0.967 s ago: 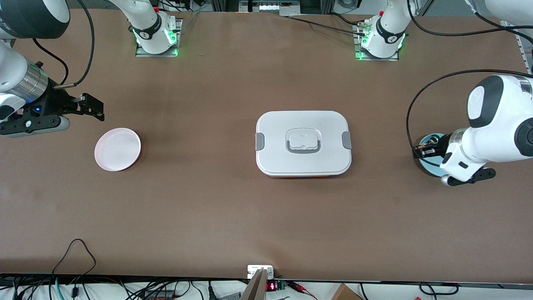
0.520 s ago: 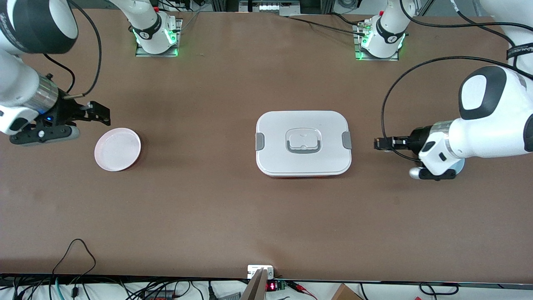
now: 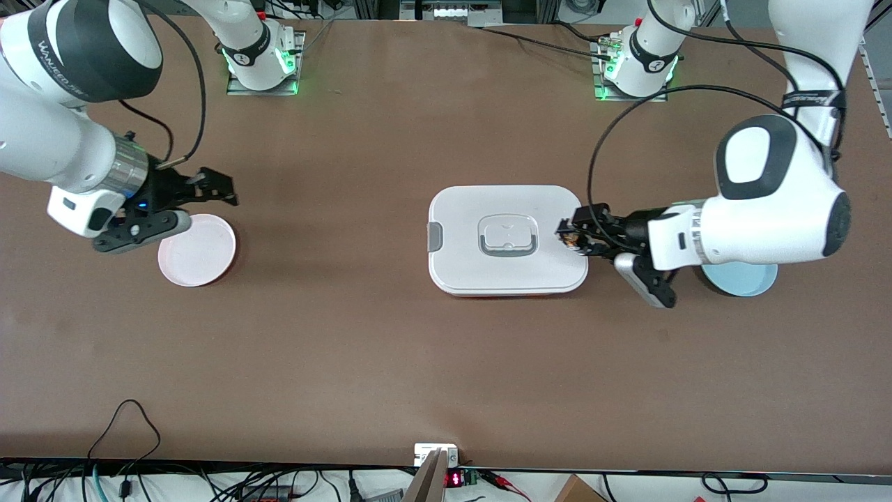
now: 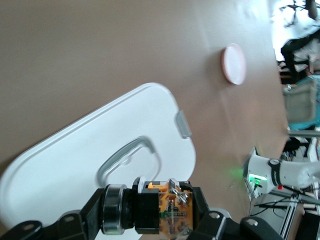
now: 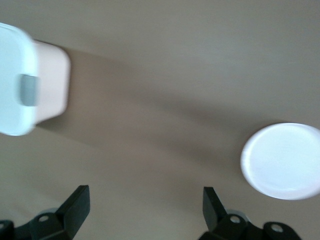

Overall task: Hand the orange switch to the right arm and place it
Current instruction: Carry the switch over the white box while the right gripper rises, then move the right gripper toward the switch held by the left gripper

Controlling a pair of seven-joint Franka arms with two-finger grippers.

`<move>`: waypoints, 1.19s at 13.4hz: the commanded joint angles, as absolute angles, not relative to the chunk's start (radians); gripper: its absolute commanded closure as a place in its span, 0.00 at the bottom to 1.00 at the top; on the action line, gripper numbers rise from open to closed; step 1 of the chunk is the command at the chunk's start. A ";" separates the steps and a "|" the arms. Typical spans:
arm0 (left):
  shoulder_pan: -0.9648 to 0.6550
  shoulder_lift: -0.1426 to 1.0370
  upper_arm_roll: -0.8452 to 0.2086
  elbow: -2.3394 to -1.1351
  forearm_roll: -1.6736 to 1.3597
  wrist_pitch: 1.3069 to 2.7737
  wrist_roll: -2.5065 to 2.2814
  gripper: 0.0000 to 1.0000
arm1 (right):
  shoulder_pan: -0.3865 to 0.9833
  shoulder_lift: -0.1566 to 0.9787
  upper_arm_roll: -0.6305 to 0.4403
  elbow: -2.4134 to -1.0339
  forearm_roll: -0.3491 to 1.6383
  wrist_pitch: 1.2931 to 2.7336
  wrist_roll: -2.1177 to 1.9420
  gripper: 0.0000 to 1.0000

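The orange switch (image 3: 573,241), a tiny black block with an orange-brown clear end, hangs over the white lidded box (image 3: 488,202), at the box's edge toward the left arm's end of the table. My left gripper (image 3: 568,236) is shut on it. In the left wrist view the orange switch (image 4: 172,212) sits clamped between the black fingers of the left gripper (image 4: 170,216), above the lid (image 4: 75,160). My right gripper (image 3: 217,187) is open and holds nothing, over the table by the pink plate (image 3: 197,249). In the right wrist view the right gripper (image 5: 145,202) has bare table between its fingers.
A light blue plate (image 3: 746,279) lies under the left arm's wrist, toward the left arm's end of the table. The box has grey side clips and a grey handle (image 3: 506,237) on its lid. The pink plate (image 5: 282,161) and a box corner (image 5: 20,75) show in the right wrist view.
My left gripper has carried the switch from over the blue plate to the box's edge. My right arm has swung toward the middle, staying open, and now hangs by the pink plate.
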State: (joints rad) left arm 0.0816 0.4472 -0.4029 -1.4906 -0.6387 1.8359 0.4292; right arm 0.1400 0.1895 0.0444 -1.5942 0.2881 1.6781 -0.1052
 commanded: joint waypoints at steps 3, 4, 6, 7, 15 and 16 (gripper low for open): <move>0.023 0.477 -0.459 -1.529 -0.808 2.012 0.789 0.80 | 0.130 0.267 0.037 -1.582 0.682 1.709 -0.060 0.00; 0.011 0.482 -0.480 -1.535 -0.813 2.058 0.895 0.79 | 0.130 0.278 0.037 -1.585 0.754 1.719 -0.049 0.00; 0.014 0.476 -0.535 -1.604 -0.903 2.164 1.079 0.80 | 0.141 0.305 0.038 -1.588 0.901 1.724 -0.040 0.00; 0.018 0.472 -0.569 -1.639 -1.007 2.202 1.162 0.81 | 0.150 0.316 0.038 -1.592 0.969 1.730 -0.040 0.00; -0.067 0.479 -0.604 -1.684 -1.416 2.430 1.574 0.90 | 0.236 0.423 0.040 -1.689 1.504 1.862 -0.171 0.00; -0.071 0.480 -0.604 -1.690 -1.425 2.430 1.597 0.90 | 0.241 0.423 0.040 -1.731 1.576 1.862 -0.236 0.00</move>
State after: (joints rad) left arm -0.0728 0.4917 -0.6015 -1.6730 -1.3720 2.4215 1.5246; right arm 0.2351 0.4253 0.0406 -1.6659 1.4650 1.8516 -0.1334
